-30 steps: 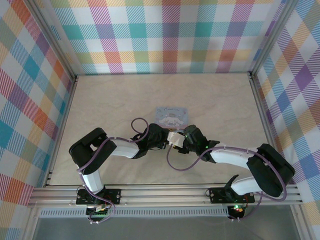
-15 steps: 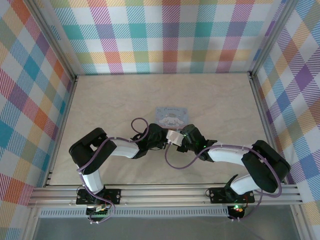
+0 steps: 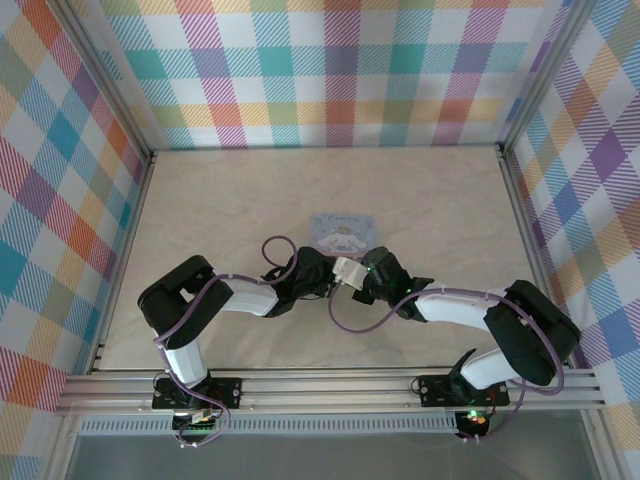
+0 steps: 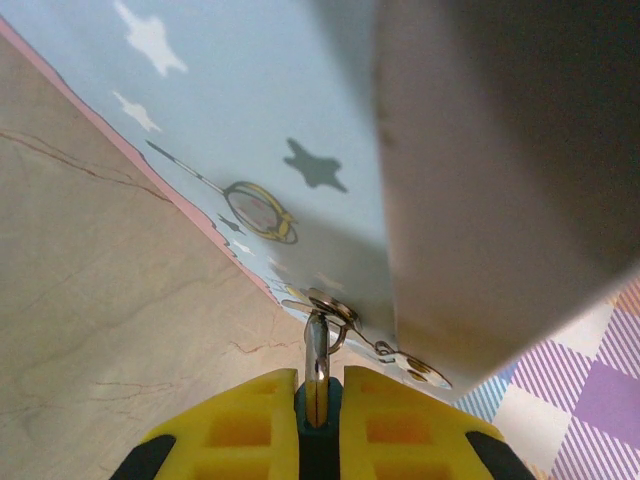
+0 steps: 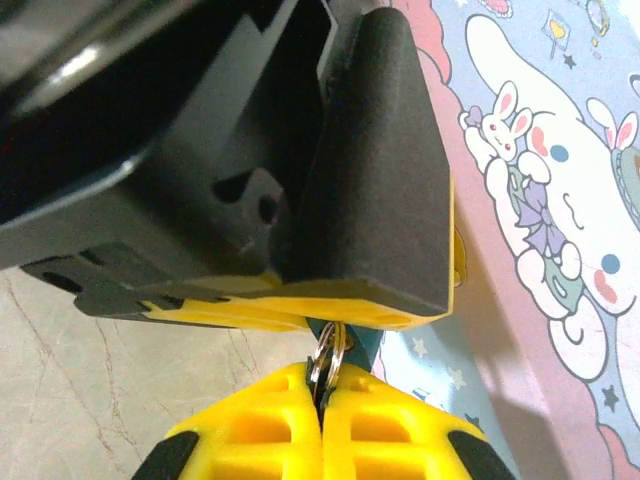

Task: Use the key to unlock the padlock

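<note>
In the left wrist view my left gripper is shut on the padlock, whose dark teal body is wedged between the yellow fingers. A thin metal key stands out of it, ending in a wire ring with a second key dangling. My right gripper is shut on that ring of the key. A teal corner of the padlock peeks out just under the left fingers. From above, the left gripper and right gripper meet tip to tip.
A light-blue tin with a white cartoon figure lies flat right behind the two grippers, and it shows close by as the tin in the right wrist view. Bare marble-patterned tabletop spreads to the left, right and back, fenced by checked walls.
My right gripper has edged a little left, closing in on the left gripper. The left arm has stayed in place with the padlock.
</note>
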